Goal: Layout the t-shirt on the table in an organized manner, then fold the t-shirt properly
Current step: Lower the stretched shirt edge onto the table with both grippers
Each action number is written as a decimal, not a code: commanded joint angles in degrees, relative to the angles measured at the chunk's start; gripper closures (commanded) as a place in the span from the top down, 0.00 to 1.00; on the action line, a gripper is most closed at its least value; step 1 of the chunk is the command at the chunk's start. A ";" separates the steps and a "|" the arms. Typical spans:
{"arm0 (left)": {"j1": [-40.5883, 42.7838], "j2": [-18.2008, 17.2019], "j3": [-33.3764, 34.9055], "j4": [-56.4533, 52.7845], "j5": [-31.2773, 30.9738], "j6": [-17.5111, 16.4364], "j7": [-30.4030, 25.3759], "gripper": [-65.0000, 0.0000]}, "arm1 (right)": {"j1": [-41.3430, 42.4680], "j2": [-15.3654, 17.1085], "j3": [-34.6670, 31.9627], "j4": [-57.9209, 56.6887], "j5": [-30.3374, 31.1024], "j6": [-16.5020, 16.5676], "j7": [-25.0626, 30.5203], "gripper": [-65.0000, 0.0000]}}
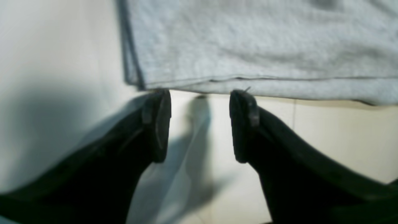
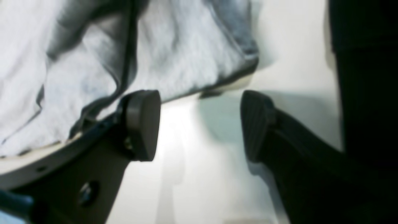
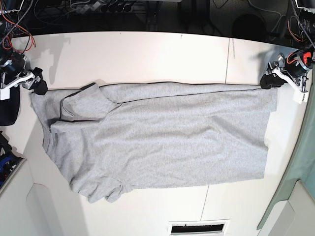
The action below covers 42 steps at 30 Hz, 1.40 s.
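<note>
T-shirt [image 3: 162,142]: heather-grey knit, soft matte surface with a fine fleck, shallow wrinkles across the body. Spread out on the table [image 3: 147,54] with folded, overlapping layers, bunched at the right gripper's end. Long axis across the base view, collar end toward the right gripper [image 3: 37,86], hem end toward the left gripper [image 3: 268,81]. One sleeve folded in over the body near the collar end; the other sleeve sticking out at the near edge. No lettering, brand or label legible in any view.

Table: white, smooth, flat, faintly glossy; thin dark seam line running front to back.

Left gripper [image 1: 200,124]: black fingers [image 1: 160,124], flat pads, spread wide with bare table between them. Hem corner just past the fingertips, stitched double edge visible, not pinched; whether the tips touch the cloth, cannot tell.

Right gripper [image 2: 200,124]: dark fingers [image 2: 143,124], one pad smooth and rounded, the other ribbed; spread wide, nothing between them. Rumpled grey cloth edge just beyond the tips and behind the smooth-padded finger, not gripped.

Dark cloth [image 3: 9,105]: beside the right gripper at the table's edge, apart from the t-shirt.
</note>
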 commanded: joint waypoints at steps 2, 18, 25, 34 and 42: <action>-0.76 -1.11 -0.48 0.74 0.87 1.62 -2.97 0.51 | 0.15 0.59 0.35 -0.63 0.70 0.07 -0.09 0.62; -9.66 2.38 -0.31 -9.35 3.15 2.54 -4.98 0.51 | 5.92 -6.60 0.24 -0.96 -0.37 0.11 -0.07 0.62; -11.06 2.86 0.98 -10.49 6.45 2.54 -6.97 0.36 | 8.63 -10.14 0.24 -1.05 -3.72 -0.09 1.20 0.53; -9.90 1.05 1.95 -8.76 9.14 2.54 -6.60 0.00 | 8.50 -8.96 0.26 -0.87 -6.03 1.57 -0.20 0.00; 0.63 -1.95 1.92 4.92 8.70 3.58 -5.75 0.00 | 3.19 -3.15 0.26 2.36 1.14 2.10 -5.99 0.00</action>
